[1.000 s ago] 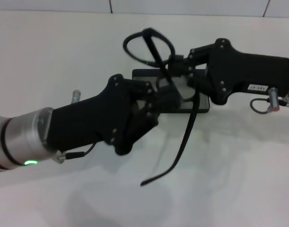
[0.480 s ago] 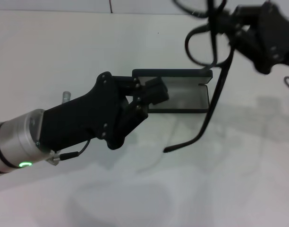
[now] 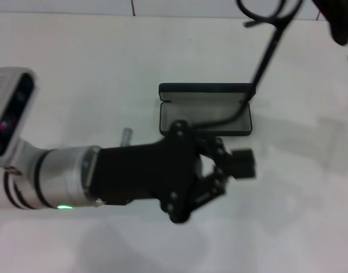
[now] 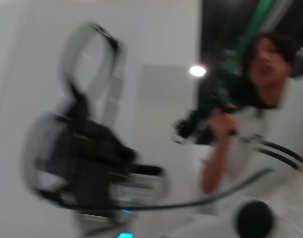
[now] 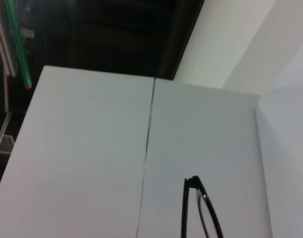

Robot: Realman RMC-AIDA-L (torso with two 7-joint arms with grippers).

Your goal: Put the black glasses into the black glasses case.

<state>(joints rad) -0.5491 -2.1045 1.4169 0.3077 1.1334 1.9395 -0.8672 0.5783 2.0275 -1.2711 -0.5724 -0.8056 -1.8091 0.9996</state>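
The black glasses case (image 3: 203,108) lies open on the white table, grey lining up. The black glasses (image 3: 269,48) hang high above its right end. Only part of the frame shows at the top edge, and one long temple arm dangles down to the case's lining. My right gripper (image 3: 340,23) holds them from the top right corner, mostly out of view. The right wrist view shows a bit of the glasses (image 5: 198,213). My left gripper (image 3: 233,177) is nearly closed and empty, hovering just in front of the case. The left wrist view is blurred, showing the right gripper (image 4: 87,158) with the glasses (image 4: 92,59).
The white table (image 3: 77,68) stretches bare to the left and right of the case. My left arm (image 3: 94,179) lies across the near left part. A person (image 4: 250,109) stands beyond the table in the left wrist view.
My right gripper has lifted the glasses up and to the right, nearly out of the head view. My left gripper has swung from over the case to the near side of it.
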